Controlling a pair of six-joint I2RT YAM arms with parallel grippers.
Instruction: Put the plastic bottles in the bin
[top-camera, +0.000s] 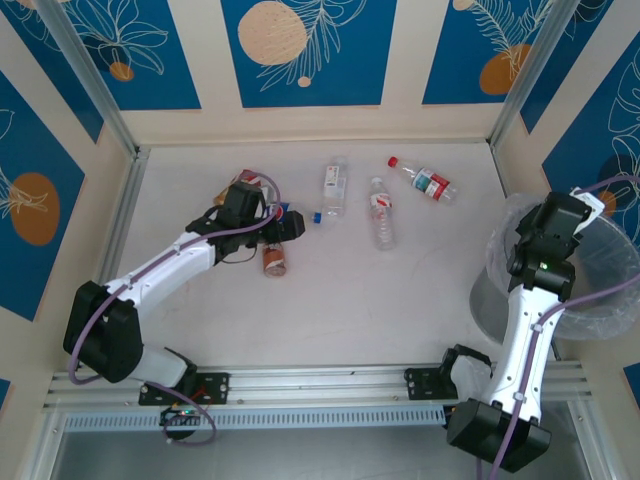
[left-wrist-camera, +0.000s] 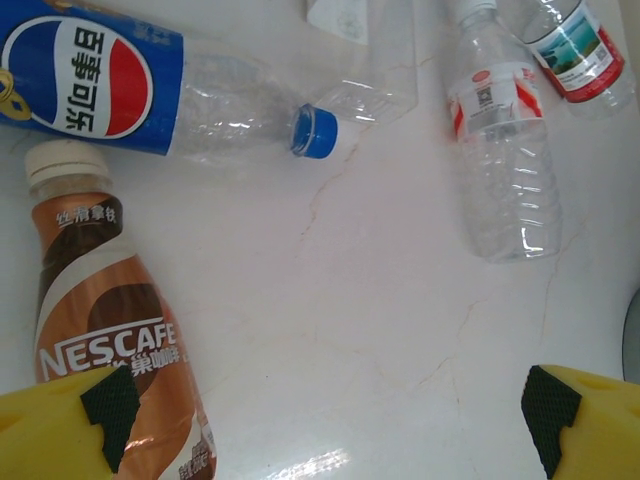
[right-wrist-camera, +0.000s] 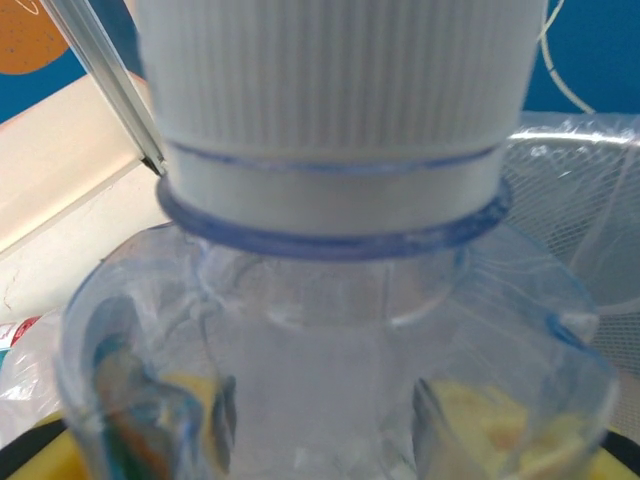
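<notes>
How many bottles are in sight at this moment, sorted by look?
Clear, loose on the table: 3 (white-label bottle, red-label bottle, red-cap bottle)
Clear, in the right pincer: 1 (ribbed-cap bottle)
Blue cola bottle: 1
Brown coffee bottle: 1
Total: 6; a half-hidden item near the cola bottle is left uncounted.

table (top-camera: 400, 300): white | plastic bottles (top-camera: 382, 212): maybe 6 lying | bin (top-camera: 605, 300): right edge

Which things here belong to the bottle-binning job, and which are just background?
Job: Pepsi bottle, Nescafe bottle, red-label clear bottle, white-label bottle, red-capped bottle, ribbed-cap bottle, bin.
Not the job: aluminium rail, blue patterned wall panels.
</notes>
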